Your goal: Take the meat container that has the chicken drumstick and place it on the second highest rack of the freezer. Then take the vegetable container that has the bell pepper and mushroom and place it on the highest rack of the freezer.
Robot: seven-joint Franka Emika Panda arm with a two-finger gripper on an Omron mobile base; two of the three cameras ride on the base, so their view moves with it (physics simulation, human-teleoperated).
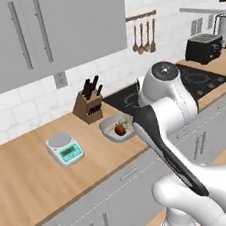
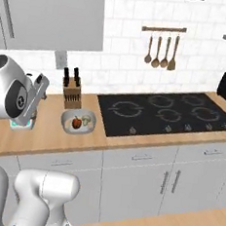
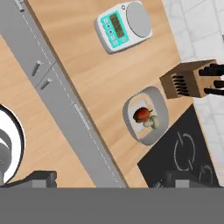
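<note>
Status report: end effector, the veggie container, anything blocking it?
End effector open, empty, high above the counter. Vegetable container on the counter with bell pepper and mushroom inside. Knife block close beside it; top approach clear.

The light wooden worktop (image 3: 100,83) looks smooth and matt. A brown wooden knife block (image 3: 186,78) shows grain. The pale grey oval container (image 3: 131,111) looks like smooth plastic; the black hob (image 2: 164,112) is glossy.

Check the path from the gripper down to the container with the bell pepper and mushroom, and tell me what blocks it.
Nothing visible blocks it. The open gripper looks down on the container, which sits on bare counter with the bell pepper and mushroom inside. The knife block stands beside it, apart; the scale is farther off.
</note>
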